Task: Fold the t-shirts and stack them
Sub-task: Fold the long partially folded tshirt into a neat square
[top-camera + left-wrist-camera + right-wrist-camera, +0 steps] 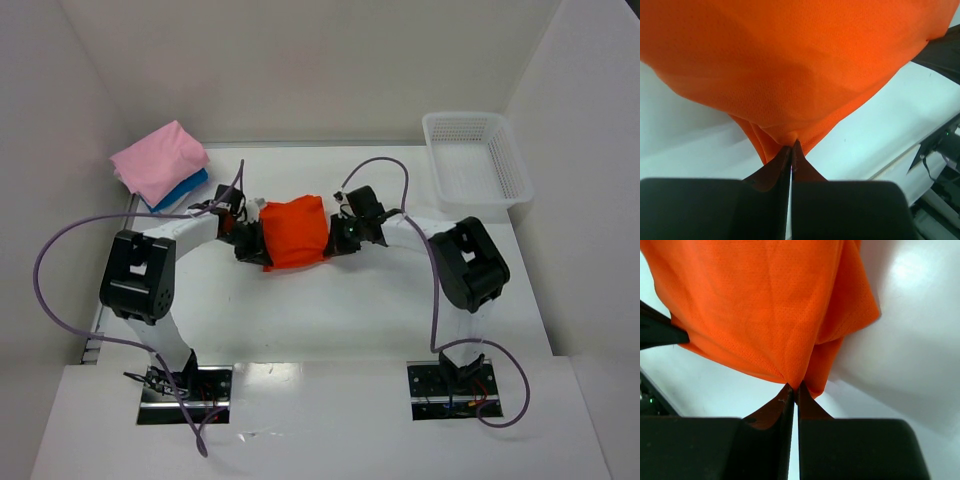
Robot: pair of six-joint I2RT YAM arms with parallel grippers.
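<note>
Closed, the left claw [791, 150] and right claw [794, 389] each pinch an edge of the orange t-shirt [294, 232].

The top external camera looks steeply down from above and behind the arms. It takes in the whole counter [330, 320], with the arm bases [185, 392] at 6 o'clock and the back wall [300, 70] at 12 o'clock. Each wrist camera sits just behind its own jaws and looks along them, very close to the orange t-shirt [295, 232], which fills the frame from about 10 through 12 to 1 o'clock. All three views share that shirt and the pale counter under it.
</note>
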